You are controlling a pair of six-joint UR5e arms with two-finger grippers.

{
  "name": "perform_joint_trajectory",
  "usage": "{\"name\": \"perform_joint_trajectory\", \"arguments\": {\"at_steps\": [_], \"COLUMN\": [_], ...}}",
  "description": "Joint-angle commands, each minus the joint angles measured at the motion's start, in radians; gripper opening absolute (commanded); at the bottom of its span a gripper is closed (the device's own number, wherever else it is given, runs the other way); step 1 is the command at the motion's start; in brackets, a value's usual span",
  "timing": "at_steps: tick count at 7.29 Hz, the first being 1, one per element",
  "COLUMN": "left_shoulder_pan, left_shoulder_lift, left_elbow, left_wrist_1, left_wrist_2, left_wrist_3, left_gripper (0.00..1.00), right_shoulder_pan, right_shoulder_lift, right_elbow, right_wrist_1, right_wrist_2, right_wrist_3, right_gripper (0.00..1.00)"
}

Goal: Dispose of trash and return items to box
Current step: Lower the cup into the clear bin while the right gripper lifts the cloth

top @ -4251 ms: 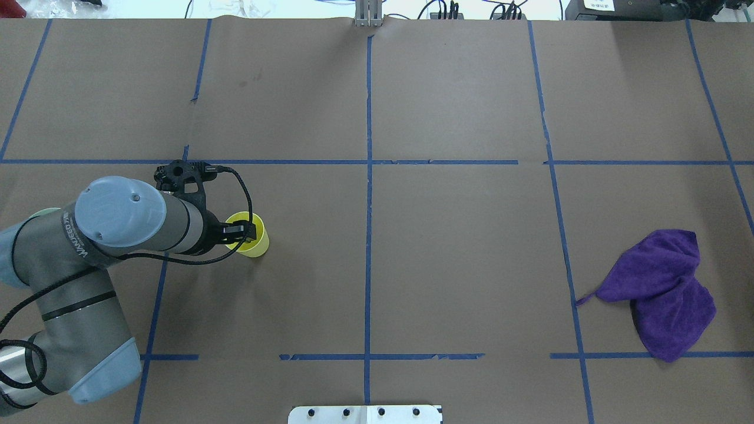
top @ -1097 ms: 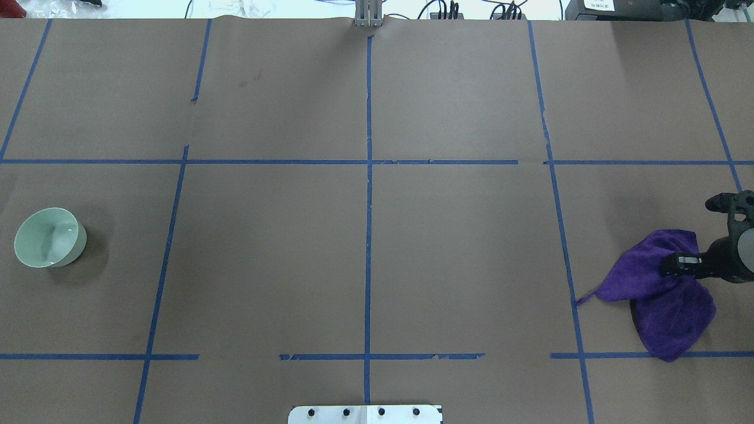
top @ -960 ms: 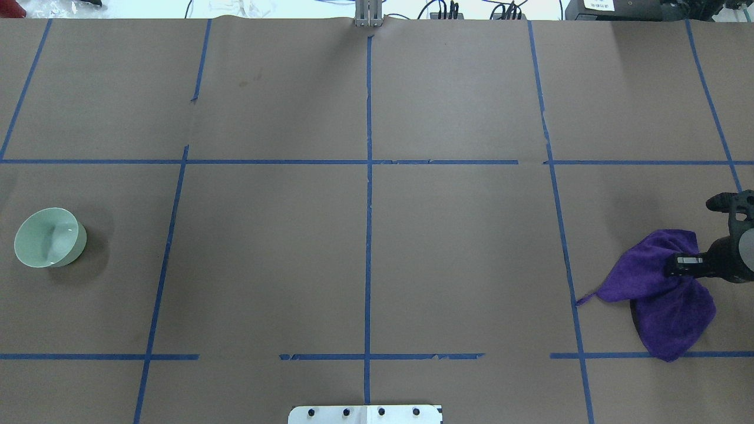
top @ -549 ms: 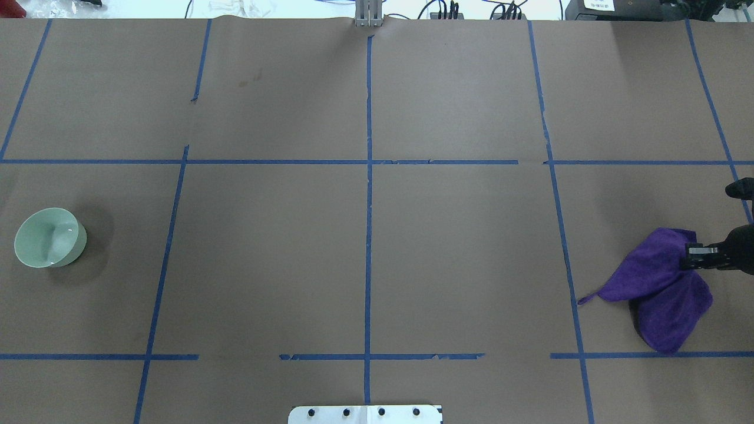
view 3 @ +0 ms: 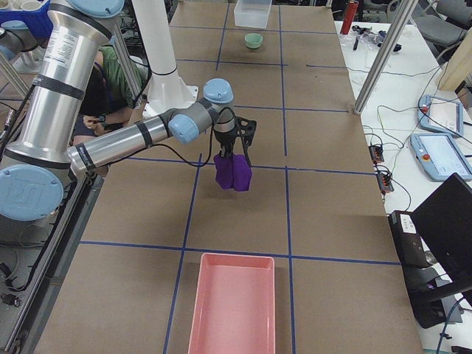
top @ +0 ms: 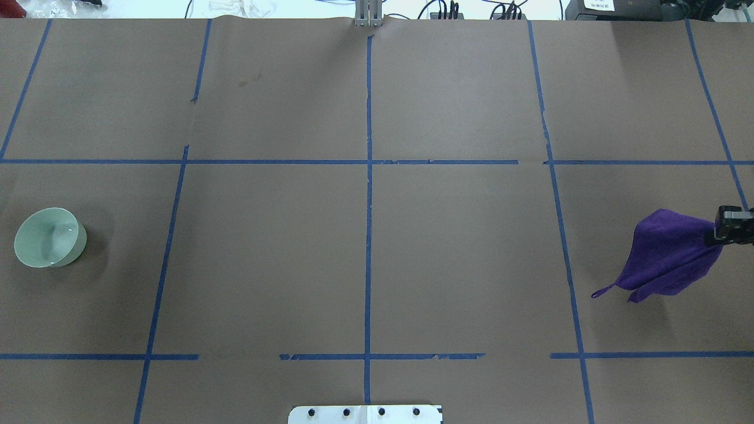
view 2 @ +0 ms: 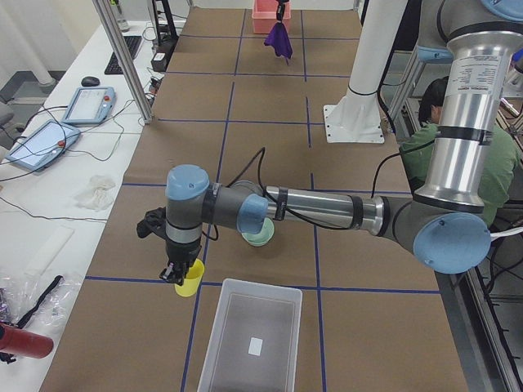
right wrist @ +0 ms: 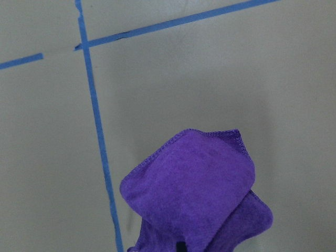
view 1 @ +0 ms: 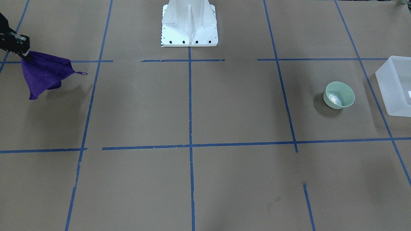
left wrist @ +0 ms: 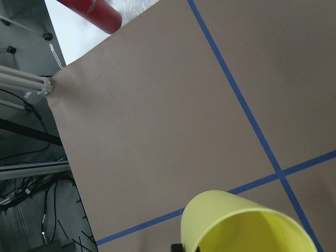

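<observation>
The left gripper [view 2: 174, 273], clamped on the rim of the yellow cup [view 2: 189, 278], holds it just beside the box [view 2: 253, 343], probably ready to drop it in. The right gripper [top: 717, 234], closed on the purple cloth [top: 671, 256], lets it hang clear of the table for carrying.

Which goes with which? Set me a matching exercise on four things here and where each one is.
1. yellow cup
2. purple cloth
3. green bowl
4. pink tray

A. hangs from the right fingers
B. stands on the table, untouched
C. held by the left fingers beside the translucent bin
D. lies at the table's end on the robot's right

Pairs: 1-C, 2-A, 3-B, 4-D
</observation>
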Motion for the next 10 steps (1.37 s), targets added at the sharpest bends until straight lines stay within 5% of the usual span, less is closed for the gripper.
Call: {"name": "perform_joint_trajectory", "arguments": {"at_steps": [1,5,8,10], "left_shoulder_pan": [-0.012,-0.010,-0.004,0.000], "left_shoulder_lift": [0.125,0.235,0.235,0.234], "left_elbow": [-0.013,0.015,0.135,0.200], "left_wrist_1": [-0.055,-0.062,-0.136,-0.198], "left_wrist_2": [-0.117,-0.171,-0.340,-0.363], "left_wrist_3": [-0.082,-0.223,-0.224,-0.224], "left_gripper": [0.00,0.00,0.00,0.00], "right_shoulder_pan": [0.121,0.391,0.505,0.525], "right_shoulder_lift": [0.151,0.547,0.562,0.555], "right_elbow": [0.136,0.168,0.161,0.162], "right_wrist_1": [-0.370,-1.036,-1.091,-1.095], "right_wrist_2": [0.015,0.015,0.015,0.014], "right_wrist_3": [-0.131,-0.528,-0.734,-0.753], "right_gripper": [0.00,0.00,0.00,0.00]}}
